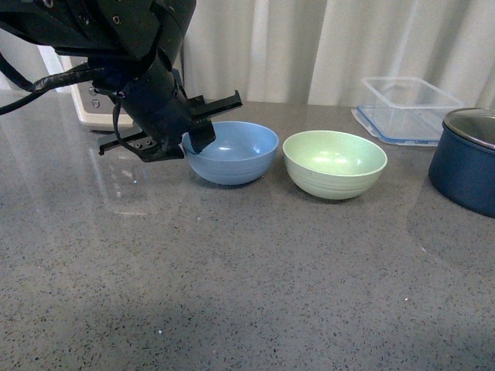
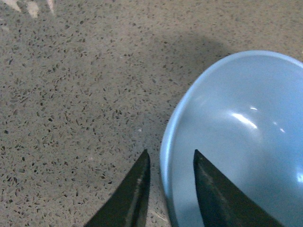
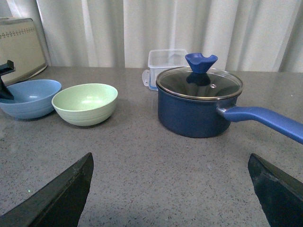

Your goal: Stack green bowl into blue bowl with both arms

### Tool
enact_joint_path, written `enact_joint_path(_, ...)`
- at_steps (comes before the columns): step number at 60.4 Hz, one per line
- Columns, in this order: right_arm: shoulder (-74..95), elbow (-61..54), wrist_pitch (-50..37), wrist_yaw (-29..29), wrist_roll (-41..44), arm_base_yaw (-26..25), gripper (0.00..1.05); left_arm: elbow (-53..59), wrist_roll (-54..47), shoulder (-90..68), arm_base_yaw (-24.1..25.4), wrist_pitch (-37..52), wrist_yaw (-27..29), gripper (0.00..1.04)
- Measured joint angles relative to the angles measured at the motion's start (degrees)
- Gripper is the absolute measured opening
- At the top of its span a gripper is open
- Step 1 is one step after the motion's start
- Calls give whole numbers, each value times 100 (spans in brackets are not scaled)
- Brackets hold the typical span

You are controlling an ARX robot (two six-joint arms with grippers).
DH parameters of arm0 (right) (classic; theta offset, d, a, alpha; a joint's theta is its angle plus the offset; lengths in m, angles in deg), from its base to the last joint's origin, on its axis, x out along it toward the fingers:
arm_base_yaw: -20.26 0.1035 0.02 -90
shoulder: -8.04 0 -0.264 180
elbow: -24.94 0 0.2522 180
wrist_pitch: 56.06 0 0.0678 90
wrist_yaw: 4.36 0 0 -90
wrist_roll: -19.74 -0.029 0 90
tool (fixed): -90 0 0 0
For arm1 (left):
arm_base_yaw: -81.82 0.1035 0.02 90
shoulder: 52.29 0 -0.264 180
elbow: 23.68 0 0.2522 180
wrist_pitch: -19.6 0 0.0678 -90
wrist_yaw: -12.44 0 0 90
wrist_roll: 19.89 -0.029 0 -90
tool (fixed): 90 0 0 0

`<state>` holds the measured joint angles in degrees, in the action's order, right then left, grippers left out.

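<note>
Step in hand: left gripper securing the blue bowl. Jaws parted, straddling its rim, one finger inside, one outside, not clamped. Right gripper spread wide, empty, well apart from the green bowl, which sits just beside the blue one on the speckled grey table. Next, probably: pinch rim, right arm reaches green. Both bowls round, matte, faintly ridged.

- You've got a navy pot with a glass lid, far right.
- Clear plastic container behind it.
- White appliance back left.
- Grey speckled countertop, white curtain.
</note>
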<state>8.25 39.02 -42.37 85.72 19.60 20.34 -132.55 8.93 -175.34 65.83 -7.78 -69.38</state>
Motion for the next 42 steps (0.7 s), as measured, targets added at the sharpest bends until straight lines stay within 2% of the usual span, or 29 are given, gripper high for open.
enact_joint_path(2, 2, 0, 0, 0, 0, 0, 95, 153, -48, 146, 0, 166, -101, 37)
enact_joint_path(8, 0, 0, 0, -2, 0, 0, 95, 544, -201, 566, 7, 647, -133, 51)
enact_joint_path(10, 0, 0, 0, 0, 0, 0, 95, 876, -376, 901, 9, 1147, -221, 58)
enact_joint_path(14, 0, 0, 0, 0, 0, 0, 95, 1836, -966, 1888, 11, 2621, 26, 73)
enact_joint_path(16, 0, 0, 0, -2, 0, 0, 95, 2428, -1502, 2470, 28, 3554, 461, 65)
enact_joint_path(19, 0, 0, 0, 0, 0, 0, 95, 3230, -2105, 3169, 118, 4544, 525, 52)
enact_joint_path(26, 0, 0, 0, 0, 0, 0, 95, 4568, -2592, 3891, 350, 5340, 374, 31)
enact_joint_path(35, 0, 0, 0, 0, 0, 0, 95, 5960, -2752, 4192, 623, 5707, 175, 4)
enact_joint_path(42, 0, 0, 0, 0, 0, 0, 95, 6725, -2804, 4861, 780, 6033, -48, 4)
